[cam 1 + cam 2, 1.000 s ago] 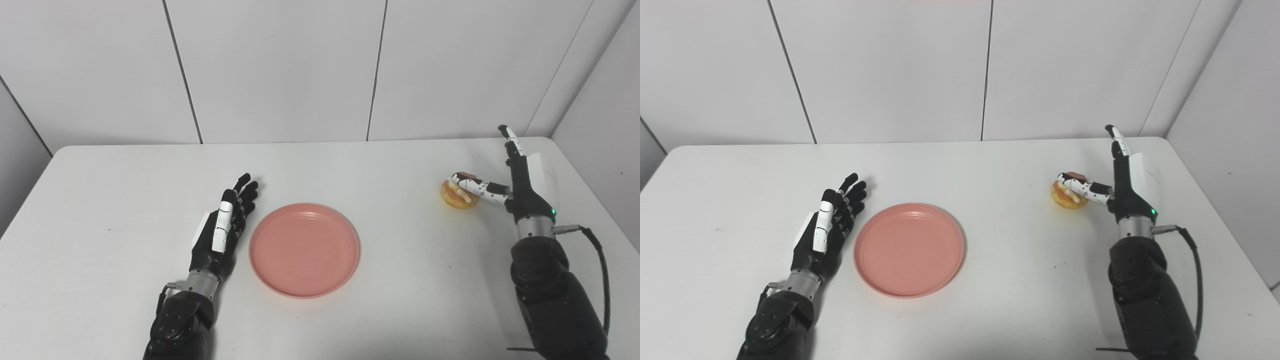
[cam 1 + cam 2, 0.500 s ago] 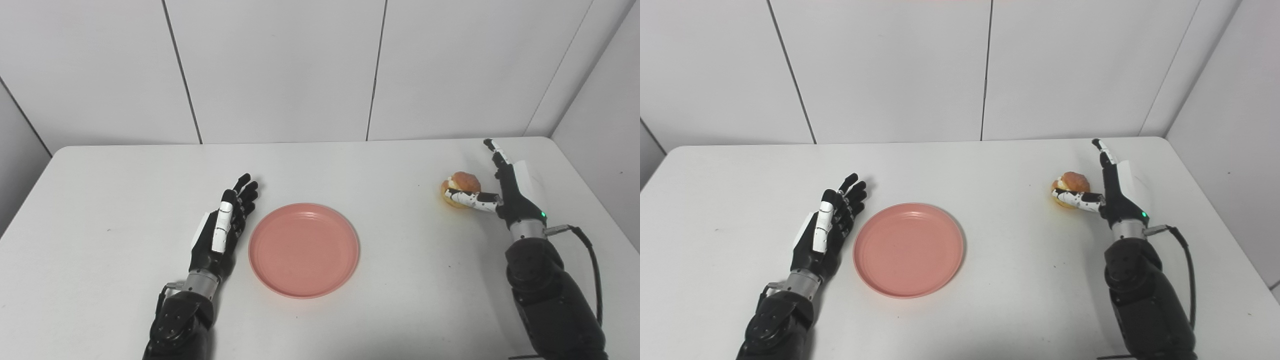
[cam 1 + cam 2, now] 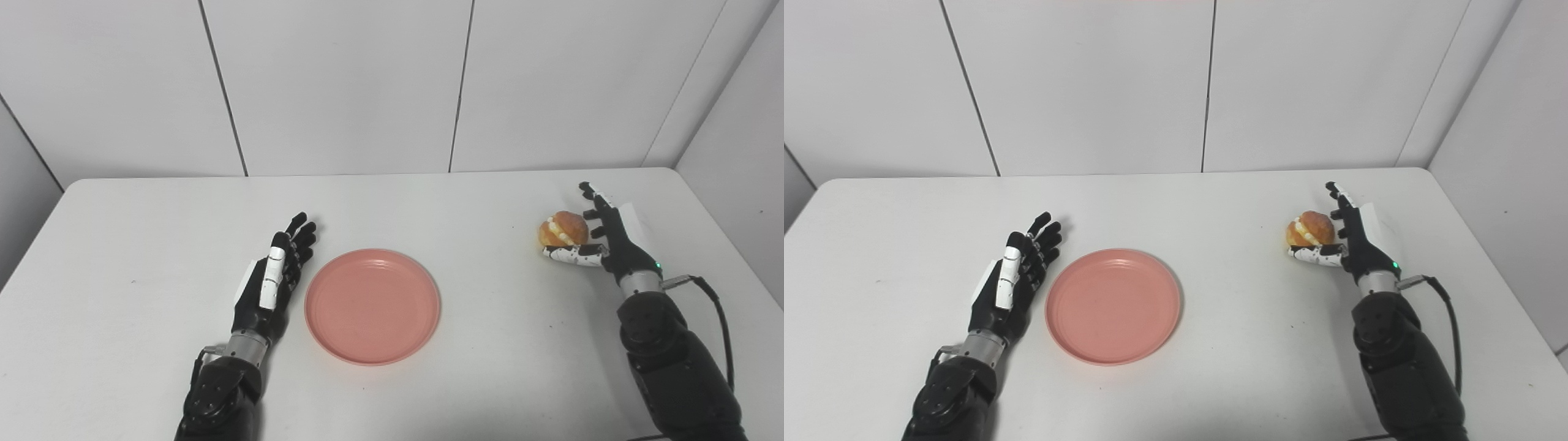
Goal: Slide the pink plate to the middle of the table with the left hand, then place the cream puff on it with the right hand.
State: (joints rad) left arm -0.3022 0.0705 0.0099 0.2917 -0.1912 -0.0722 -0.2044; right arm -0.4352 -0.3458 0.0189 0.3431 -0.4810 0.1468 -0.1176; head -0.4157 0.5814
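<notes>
So the pink plate [image 3: 372,305] sits flat on the white worktop [image 3: 153,214], a bit below the centre of the frame, with nothing on it. The left hand [image 3: 271,278] lies just beside the plate's left rim, fingers stretched out and apart, holding nothing; I can't tell if it actually touches the rim. Over at the right side of the frame the cream puff [image 3: 563,228] is cupped by the right hand [image 3: 603,242]: the thumb runs under its near side and the fingers [image 3: 593,197] stand up just behind and right of it, spread rather than clamped. Can't tell if that's a real grip. The puff is well apart from the plate.
</notes>
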